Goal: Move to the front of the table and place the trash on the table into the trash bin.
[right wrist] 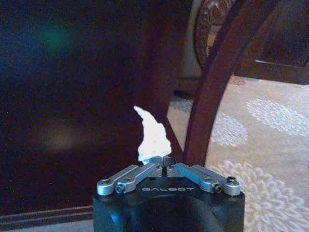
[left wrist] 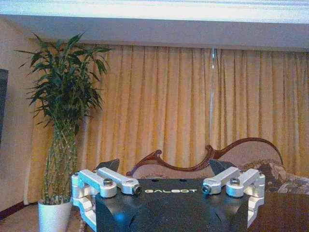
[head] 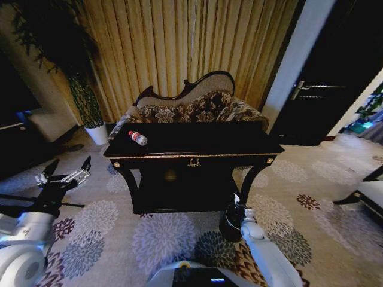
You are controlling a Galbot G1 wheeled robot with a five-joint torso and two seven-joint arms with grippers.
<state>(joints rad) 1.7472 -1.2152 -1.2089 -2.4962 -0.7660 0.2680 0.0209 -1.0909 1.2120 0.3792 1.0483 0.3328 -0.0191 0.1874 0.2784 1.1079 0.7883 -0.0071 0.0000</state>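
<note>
The dark glossy table (head: 197, 156) with gold trim stands right in front of me. A clear plastic bottle (head: 137, 138) with a red cap lies on its left part. My right gripper (head: 239, 206) hangs low by the table's front right leg (right wrist: 212, 87), shut on a white tissue scrap (right wrist: 152, 135) that sticks up from the fingers. Just below it stands the small dark-rimmed trash bin (head: 229, 224). My left gripper (head: 66, 173) is open and holds nothing, out to the left of the table, above the level of its top.
A carved floral sofa (head: 191, 107) stands behind the table before gold curtains. A tall plant in a white pot (head: 96, 133) is at the back left. A dark door (head: 335, 78) is at the right. Patterned carpet lies all around.
</note>
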